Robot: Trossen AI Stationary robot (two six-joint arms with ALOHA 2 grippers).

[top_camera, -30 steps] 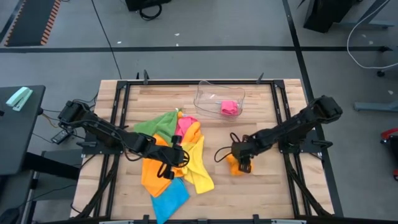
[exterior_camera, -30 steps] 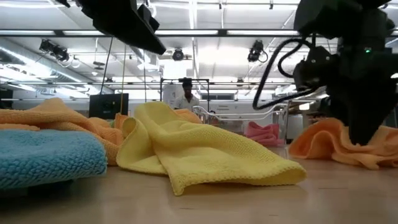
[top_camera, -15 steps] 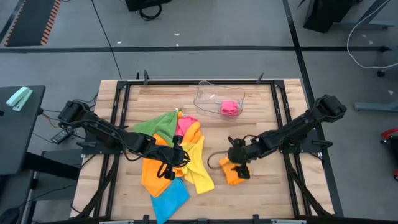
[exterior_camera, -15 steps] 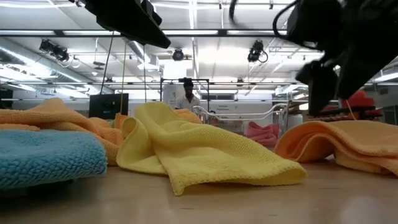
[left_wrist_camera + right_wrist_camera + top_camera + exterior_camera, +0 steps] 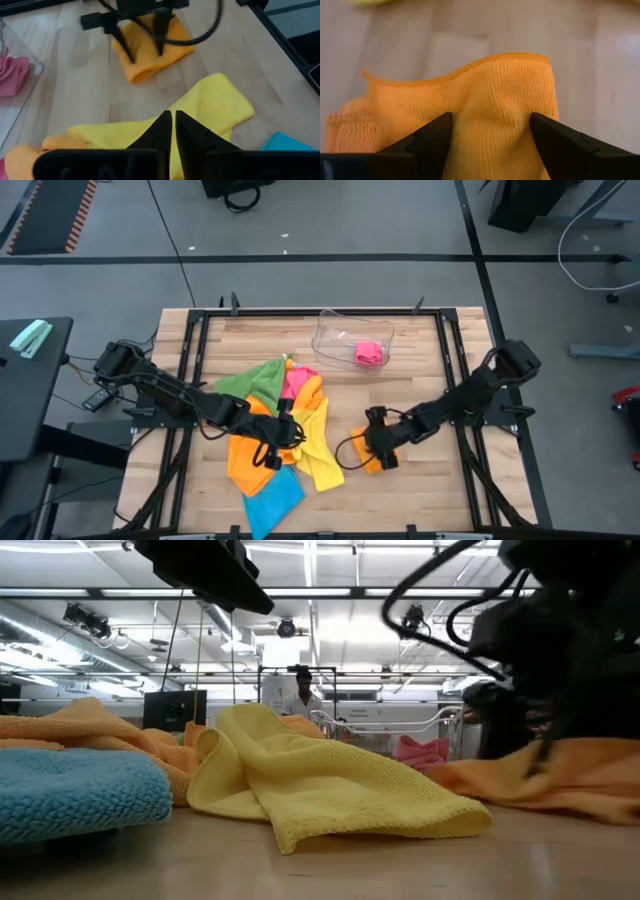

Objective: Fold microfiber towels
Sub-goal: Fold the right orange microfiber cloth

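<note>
- The right gripper (image 5: 378, 452), fingers spread, presses down on a small folded orange microfiber towel (image 5: 485, 100) at about 4 o'clock on the wooden table (image 5: 420, 370).
- The left gripper (image 5: 285, 430), fingers pressed together, hovers over the pile of loose bright towels (image 5: 275, 435) at 8 o'clock.
- A folded pink towel (image 5: 369, 353) lies in the clear plastic tray (image 5: 335, 330) at 12 o'clock.

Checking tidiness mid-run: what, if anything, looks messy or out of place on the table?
The towel pile left of centre is a crumpled, overlapping heap of green, pink, orange, yellow and blue, none folded. One pink towel sits folded in the clear tray. The separate orange towel lies rumpled under the right gripper.
</note>
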